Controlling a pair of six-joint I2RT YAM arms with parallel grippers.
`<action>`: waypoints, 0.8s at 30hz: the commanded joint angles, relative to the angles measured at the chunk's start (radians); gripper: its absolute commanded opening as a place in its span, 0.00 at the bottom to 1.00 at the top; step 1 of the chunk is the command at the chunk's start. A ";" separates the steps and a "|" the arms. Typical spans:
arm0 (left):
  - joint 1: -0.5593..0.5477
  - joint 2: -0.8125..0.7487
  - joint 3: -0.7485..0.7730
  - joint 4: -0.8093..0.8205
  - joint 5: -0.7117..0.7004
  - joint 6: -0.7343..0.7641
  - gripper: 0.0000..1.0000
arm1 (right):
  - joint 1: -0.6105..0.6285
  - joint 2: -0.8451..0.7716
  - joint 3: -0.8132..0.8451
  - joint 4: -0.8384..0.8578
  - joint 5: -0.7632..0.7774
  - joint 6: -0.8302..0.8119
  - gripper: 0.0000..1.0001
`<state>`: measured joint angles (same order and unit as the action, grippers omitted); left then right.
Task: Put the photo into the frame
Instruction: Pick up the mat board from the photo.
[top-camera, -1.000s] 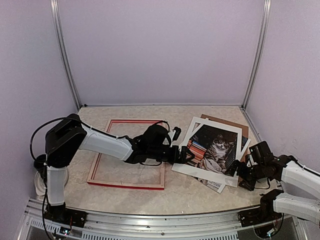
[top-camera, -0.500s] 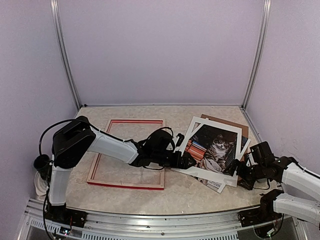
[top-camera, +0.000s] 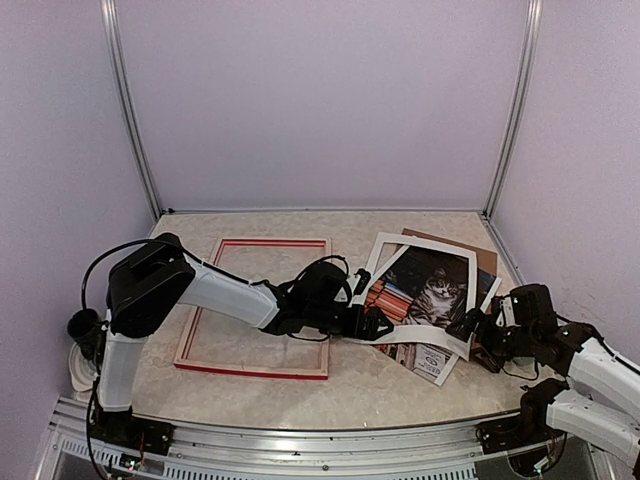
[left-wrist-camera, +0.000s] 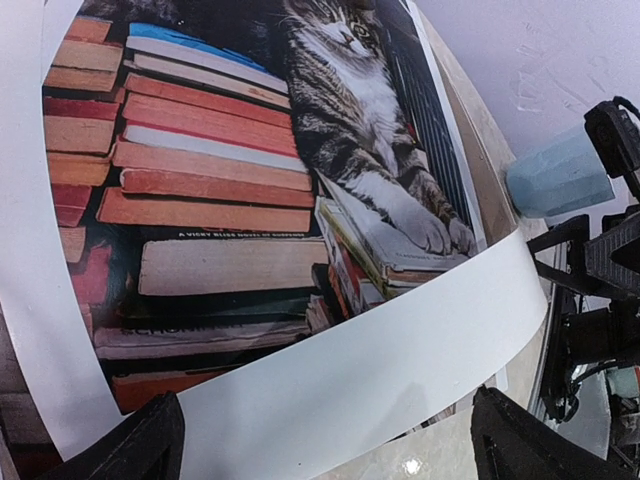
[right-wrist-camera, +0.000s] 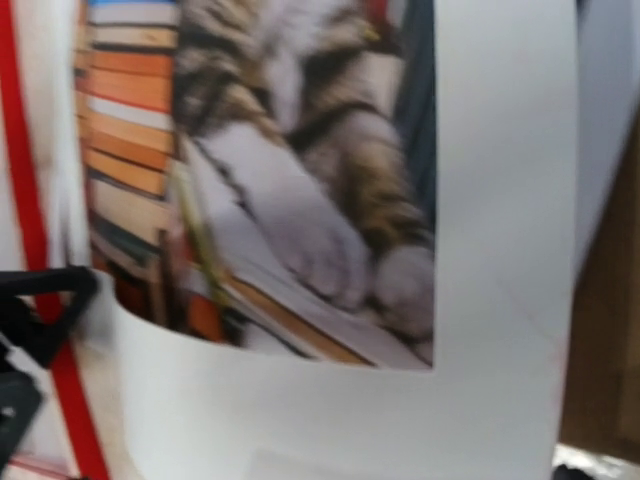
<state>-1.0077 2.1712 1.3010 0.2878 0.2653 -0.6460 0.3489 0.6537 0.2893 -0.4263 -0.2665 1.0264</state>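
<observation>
Left gripper (top-camera: 375, 325): your jaws stand wide apart, one finger on either side of the white mat's near strip, clamping nothing.
Right gripper (top-camera: 472, 328): yours gapes too, low at the pile's right side.
Frame (top-camera: 250, 371): flat on the left half of the table (top-camera: 380, 395).
White mat (left-wrist-camera: 380, 370): bowed up over the photo.
Backing board (top-camera: 485, 258): beneath the pile, showing toward the far right corner.
Photo (top-camera: 435, 290): right half, under the mat, outside the frame.
</observation>
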 joint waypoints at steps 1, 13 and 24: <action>-0.016 0.034 0.009 -0.039 0.021 0.011 0.98 | 0.010 -0.040 -0.009 0.077 -0.019 0.030 0.99; -0.015 0.013 -0.018 -0.019 0.019 0.010 0.98 | 0.010 -0.099 0.027 0.188 0.020 0.008 0.99; -0.016 -0.013 -0.053 0.000 0.014 0.006 0.98 | 0.010 -0.043 0.064 0.284 0.090 -0.029 0.99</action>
<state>-1.0107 2.1696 1.2846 0.3149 0.2653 -0.6418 0.3489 0.5972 0.3092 -0.1890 -0.2363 1.0286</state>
